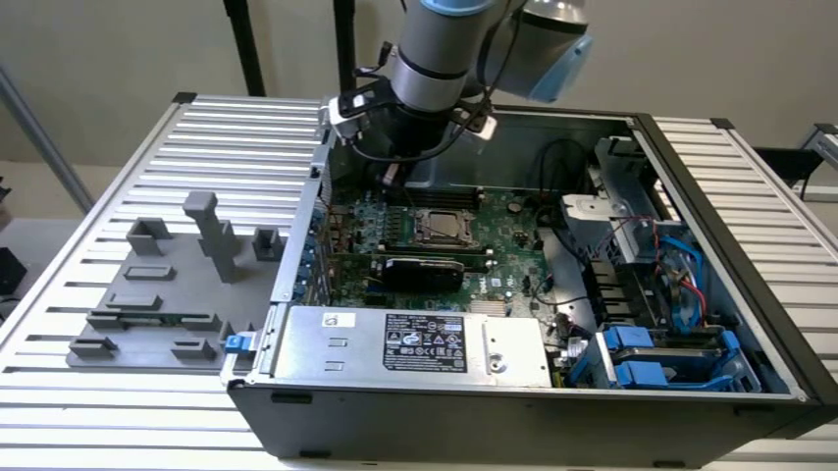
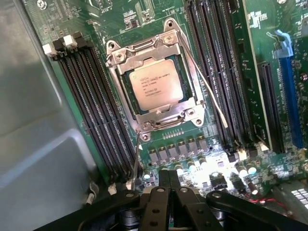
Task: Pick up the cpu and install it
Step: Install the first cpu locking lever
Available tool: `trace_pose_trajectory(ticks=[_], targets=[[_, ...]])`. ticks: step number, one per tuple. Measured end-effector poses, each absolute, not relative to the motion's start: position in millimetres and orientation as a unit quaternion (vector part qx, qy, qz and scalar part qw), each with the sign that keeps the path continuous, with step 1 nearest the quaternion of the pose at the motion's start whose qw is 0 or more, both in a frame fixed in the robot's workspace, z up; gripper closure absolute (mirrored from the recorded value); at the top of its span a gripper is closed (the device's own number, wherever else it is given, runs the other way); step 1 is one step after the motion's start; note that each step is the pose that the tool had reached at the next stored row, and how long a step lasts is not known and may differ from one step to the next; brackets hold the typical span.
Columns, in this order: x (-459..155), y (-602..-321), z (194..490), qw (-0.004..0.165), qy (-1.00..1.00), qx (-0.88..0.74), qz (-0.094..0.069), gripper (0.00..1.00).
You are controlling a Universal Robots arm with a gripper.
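Off to the exterior view's left, well away from the gripper [image 2: 169, 176], grey plastic blocks [image 1: 171, 285] sit on the ribbed metal table [image 1: 78, 245]. Next comes the open black computer case [image 1: 524, 422]. The gripper hangs inside it, over the green board [image 2: 144, 29]. Its two black fingers are pressed together and hold nothing. Just ahead of them lies the small square cpu with its silver top [image 2: 155, 87]. It rests flat in the dark metal-framed socket [image 2: 119, 57] (long black slots [image 2: 89, 103] run alongside). A thin wire lever [image 2: 208, 94] lies beside the socket. I think a low move could snag that wire or bump the little round parts [image 2: 202, 162] near the fingers. A hard push on the chip could bend pins.
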State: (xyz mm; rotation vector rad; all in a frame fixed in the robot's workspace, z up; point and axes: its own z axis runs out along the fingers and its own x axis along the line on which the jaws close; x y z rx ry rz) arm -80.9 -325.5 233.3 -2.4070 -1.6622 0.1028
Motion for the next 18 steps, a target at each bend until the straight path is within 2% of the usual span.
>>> trace_pose_trajectory(ticks=[18], targets=[[-88.4,-325.5,235.0,0.156,-0.515,-0.843,0.005,0.89]])
